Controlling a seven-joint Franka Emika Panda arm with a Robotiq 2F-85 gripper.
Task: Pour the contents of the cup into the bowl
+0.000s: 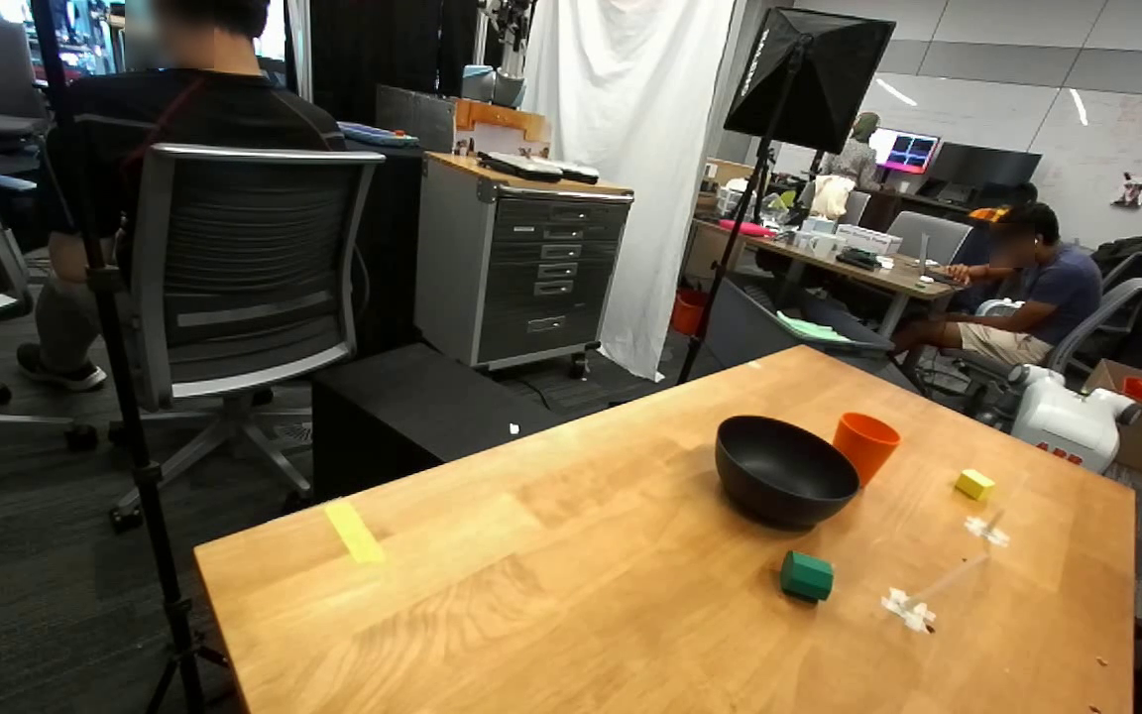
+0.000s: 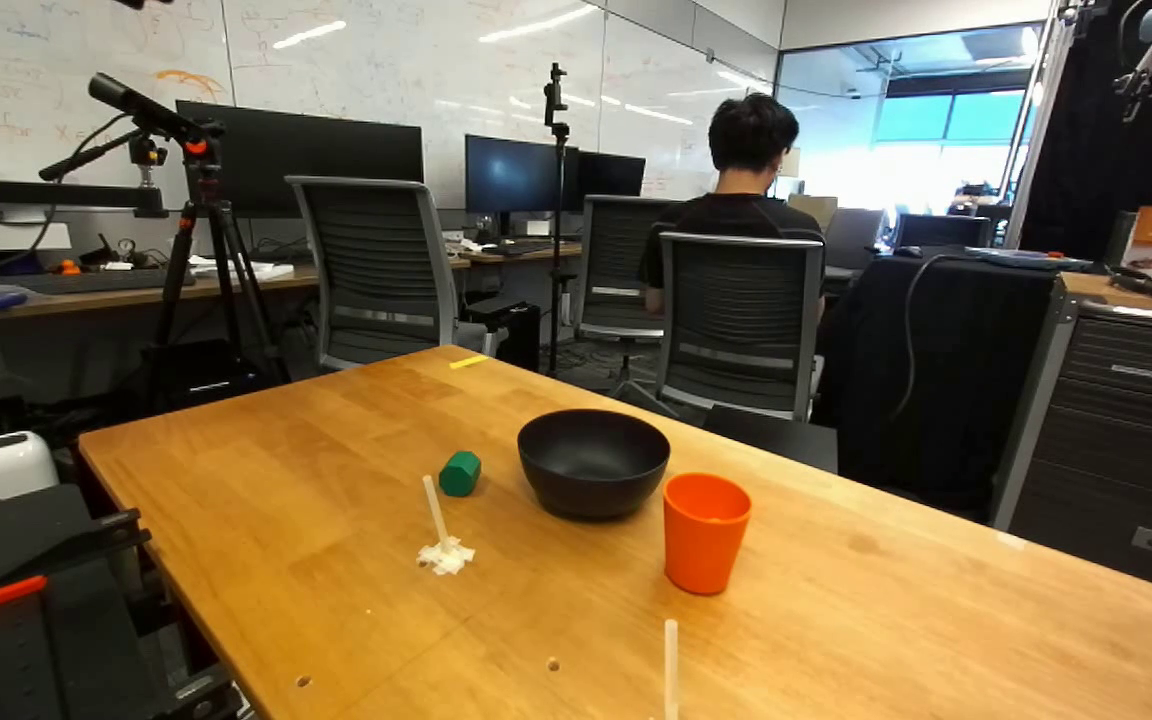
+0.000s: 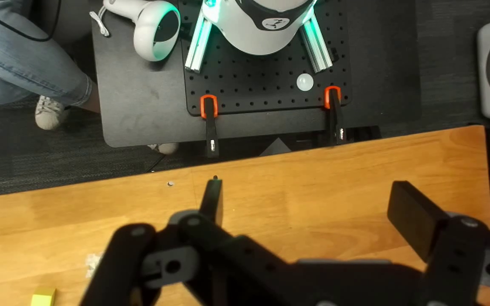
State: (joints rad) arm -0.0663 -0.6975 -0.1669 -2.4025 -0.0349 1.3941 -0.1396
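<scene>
The orange cup (image 2: 704, 540) is standing upright on the worktop (image 2: 886, 600) in both exterior views, well apart from the end effector (image 3: 307, 193), its inside showing too small to read. The black bowl (image 2: 591, 480) is sitting just beside the cup, facing up, likewise well apart from the end effector; whether cup and bowl are touching, I cannot tell.

The end effector is showing in the wrist view, where its two fingers (image 3: 415, 219) are standing widely spread and the gap between them is taking in only the wood of the worktop. Past the finger at the left of that view, a patch of white tape (image 3: 93, 263) is showing, and farther out from the end effector a small yellow block (image 3: 44, 298) is lying, cut off by the frame.

In both exterior views a green block (image 2: 460, 473) is resting near the bowl, well apart from the end effector, and two thin pale sticks (image 2: 436, 515) are rising from the worktop. A yellow strip (image 1: 355, 533) is sticking flat to the worktop near a corner.

Above the end effector in the wrist view, the robot's white base (image 3: 260, 38) is standing over a black perforated board (image 3: 249, 94), which two clamps (image 3: 210, 127) are pinching at its rim. A white controller (image 3: 145, 36) is lying just beside the board, and a jeans-clad leg (image 3: 28, 63) is reaching into the corner.
</scene>
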